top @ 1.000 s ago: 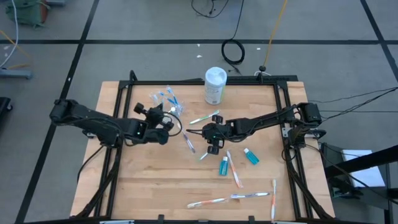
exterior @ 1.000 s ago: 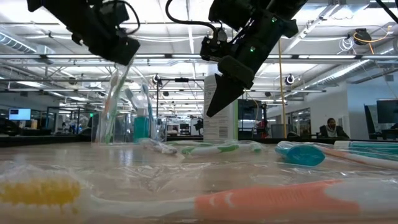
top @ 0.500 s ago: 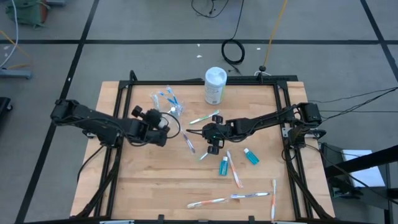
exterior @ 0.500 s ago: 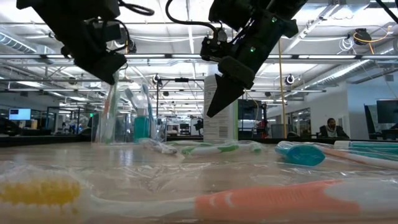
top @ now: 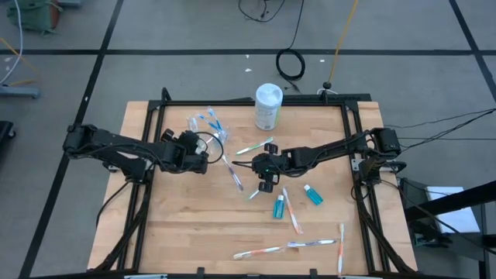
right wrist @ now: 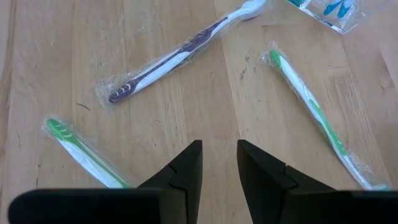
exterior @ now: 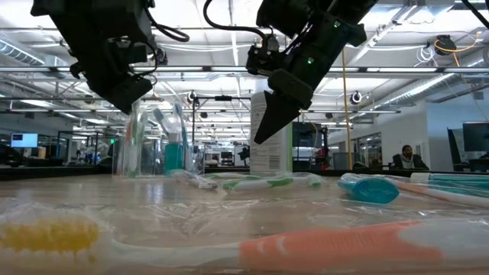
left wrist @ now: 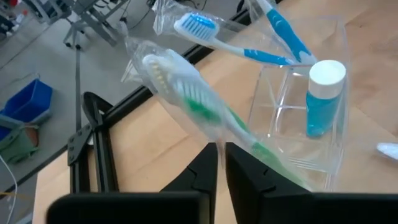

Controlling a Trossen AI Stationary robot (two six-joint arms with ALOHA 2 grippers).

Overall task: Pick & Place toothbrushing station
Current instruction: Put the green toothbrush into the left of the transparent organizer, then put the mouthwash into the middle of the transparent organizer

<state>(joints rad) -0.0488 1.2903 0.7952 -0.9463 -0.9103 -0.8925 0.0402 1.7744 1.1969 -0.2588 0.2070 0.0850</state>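
The clear plastic cup stands at the table's far left part, with blue toothbrushes and a teal tube in it. A wrapped green-and-white toothbrush slants with its handle end in the cup and its head in the air. My left gripper is beside the cup, shut at this toothbrush's wrapper. My right gripper hangs open and empty above the table's middle, over a purple toothbrush and two green ones. My left gripper pinches the lower edge of the clear wrapper about midway along the green-and-white toothbrush, only at the fingertips, as far as its wrist view shows. The fingers lie across the toothbrush. The toothbrush is tilted, handle end down in the cup, head end free.
A white canister stands at the far edge. Two teal tubes and several wrapped toothbrushes lie right of the middle and toward the near edge. The near left of the table holds bare wood.
My left gripper has gone toward the table's left edge and come down a little beside the cup. The toothbrush that hung steeply from it into the cup now slants more.
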